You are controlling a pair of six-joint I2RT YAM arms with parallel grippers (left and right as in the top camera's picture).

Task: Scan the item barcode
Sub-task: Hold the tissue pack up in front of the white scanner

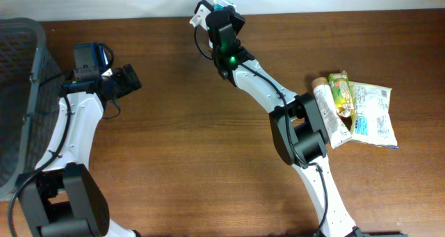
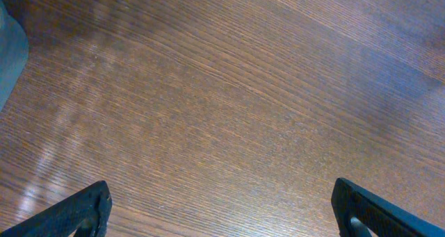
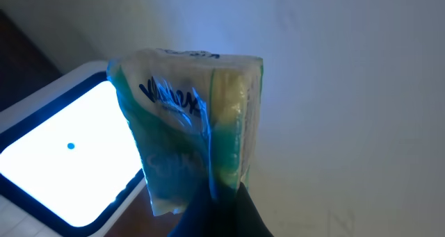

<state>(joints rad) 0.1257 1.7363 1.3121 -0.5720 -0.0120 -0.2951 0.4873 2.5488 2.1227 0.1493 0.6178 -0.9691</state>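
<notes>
We see a small clear-wrapped packet [image 3: 191, 146], green down one side and pale yellow down the other, with blue script lettering across its crinkled film; no barcode can be made out from the right wrist view. It stands upright in the right claw [image 3: 215, 209], whose dark fingers are pressed together on its bottom edge, so the packet rises straight above the fingertips. Just to its left glows the white screen of the scanner [image 3: 62, 160], with one blue dot on it; the packet's green face is close beside that screen, though we cannot tell whether they touch. From overhead, this all sits at the far edge of the table [image 1: 195, 126], right against the pale wall [image 3: 348, 91], leaving little room beyond. The left claw [image 2: 222, 213] hangs spread wide over bare wood, well apart from the packet. A dark mesh basket [image 1: 21, 91] lines the left edge, a heap of other packets [image 1: 354, 112] lies at the right, and broad open wood lies between them.
</notes>
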